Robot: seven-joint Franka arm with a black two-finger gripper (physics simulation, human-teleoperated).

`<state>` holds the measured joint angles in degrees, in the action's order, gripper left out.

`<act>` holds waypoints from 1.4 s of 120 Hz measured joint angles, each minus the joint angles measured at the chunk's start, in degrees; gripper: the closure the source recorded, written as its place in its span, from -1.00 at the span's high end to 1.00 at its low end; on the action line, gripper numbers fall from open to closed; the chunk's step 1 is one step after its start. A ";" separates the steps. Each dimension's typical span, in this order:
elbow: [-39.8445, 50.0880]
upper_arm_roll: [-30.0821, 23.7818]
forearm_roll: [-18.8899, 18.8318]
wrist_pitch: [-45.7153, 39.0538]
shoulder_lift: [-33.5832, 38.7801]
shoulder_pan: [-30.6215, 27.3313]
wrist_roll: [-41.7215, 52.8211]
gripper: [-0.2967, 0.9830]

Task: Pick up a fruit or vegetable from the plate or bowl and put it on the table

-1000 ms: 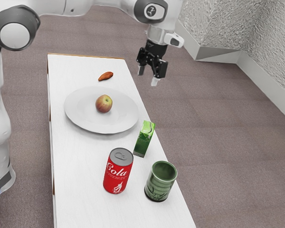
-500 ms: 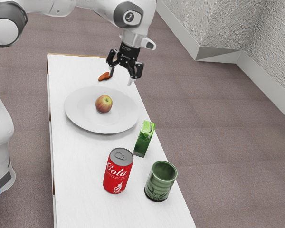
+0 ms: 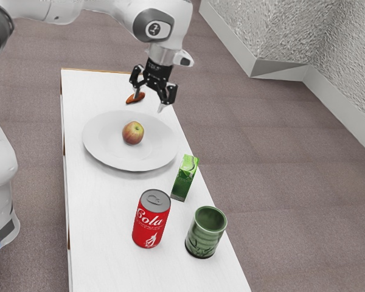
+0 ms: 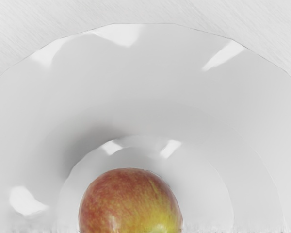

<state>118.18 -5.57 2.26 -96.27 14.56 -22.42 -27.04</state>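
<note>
Gripper, exterior view: gripper raised beyond the plate in the picture, fingers spread, nothing pinched.
What has changed: it has moved toward the exterior view's left since a second ago, with only a small shift in the last half second; likely it is lining up over the fruit.
Apple: apple unmoved, near the middle of the plate.
Vegetable: orange vegetable on the table, past the plate's far side, so probably not the one to take.
Near end: can at left, cup at right, carton a little farther off; room to set the apple down should avoid these.
Apple, wrist view: large, just under the hand, still in the plate's hollow.
Next move: likely lower around the apple and close; a round skin could roll if caught off-centre.
</note>
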 joint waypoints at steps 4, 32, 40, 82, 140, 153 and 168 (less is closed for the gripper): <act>0.60 -0.07 0.06 -0.34 0.17 -0.08 -0.10 0.54; 2.98 -2.20 -2.74 -4.79 0.23 -0.09 0.17 0.54; 2.91 -2.64 -4.37 -5.97 0.17 -0.14 1.11 0.54; 2.47 -2.87 -5.98 -10.34 0.02 -0.15 8.69 0.54; 1.67 -4.80 -1.67 -11.85 -0.07 -0.12 0.50 0.54; 2.52 -4.88 -1.20 -12.91 -0.08 -0.06 -1.40 0.54; 3.62 -4.87 -0.94 -13.19 0.07 -0.03 -3.08 0.54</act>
<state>121.80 -10.43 1.32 -109.47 14.63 -22.45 -30.11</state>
